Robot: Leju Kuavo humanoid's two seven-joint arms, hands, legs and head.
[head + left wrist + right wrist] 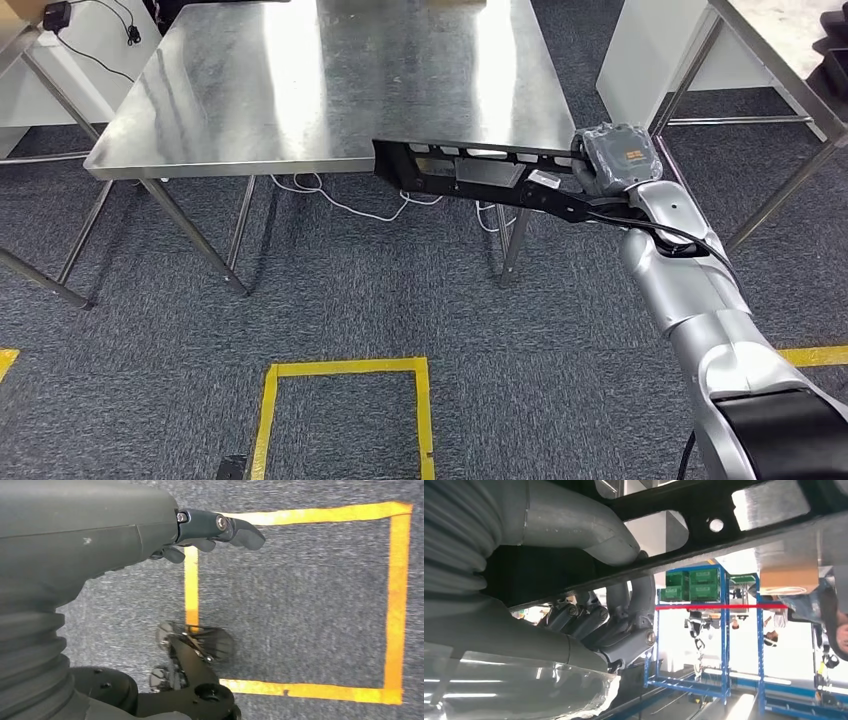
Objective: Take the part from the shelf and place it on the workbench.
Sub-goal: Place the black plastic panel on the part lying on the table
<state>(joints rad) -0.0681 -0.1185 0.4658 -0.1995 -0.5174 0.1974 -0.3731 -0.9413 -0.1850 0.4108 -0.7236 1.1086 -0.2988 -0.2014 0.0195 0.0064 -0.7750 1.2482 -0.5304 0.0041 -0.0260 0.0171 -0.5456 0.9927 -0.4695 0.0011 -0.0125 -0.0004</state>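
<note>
While the left hand (200, 532) hangs empty over the carpet (350, 290) and yellow tape (345, 370), fingers loosely apart, the right hand (615, 158) grips one end of the black part (470, 175), held level at the steel table's (300, 90) near edge, its far end just over that edge.

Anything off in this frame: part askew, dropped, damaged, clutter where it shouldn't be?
Nothing stands out. The right hand holds the long black part by one end, roughly level, its far end over the near edge of the steel workbench; it is not yet set down. A white cable trails on the carpet beneath. The left hand holds nothing.
</note>
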